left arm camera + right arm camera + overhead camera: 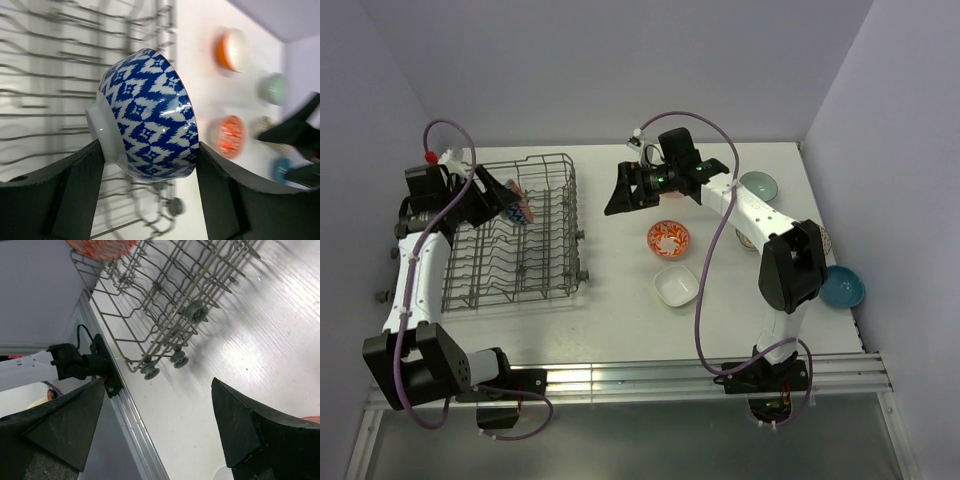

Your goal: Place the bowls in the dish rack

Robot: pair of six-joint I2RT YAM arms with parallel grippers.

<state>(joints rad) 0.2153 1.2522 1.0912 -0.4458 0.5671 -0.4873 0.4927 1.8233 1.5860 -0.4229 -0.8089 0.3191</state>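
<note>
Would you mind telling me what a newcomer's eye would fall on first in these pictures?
The blue-patterned bowl stands out, gripped on its side in the left claw over the dish rack at the left of the table. Next comes the red-orange patterned bowl at mid-table, with the right claw open and empty between it and the rack.

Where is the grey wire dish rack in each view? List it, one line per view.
Top external: grey wire dish rack, left of centre.
Left wrist: rack, blurred, left half, behind the blue-and-white patterned ceramic bowl.
Right wrist: rack, upper middle.
Shared landmark: white tabletop under it.
</note>
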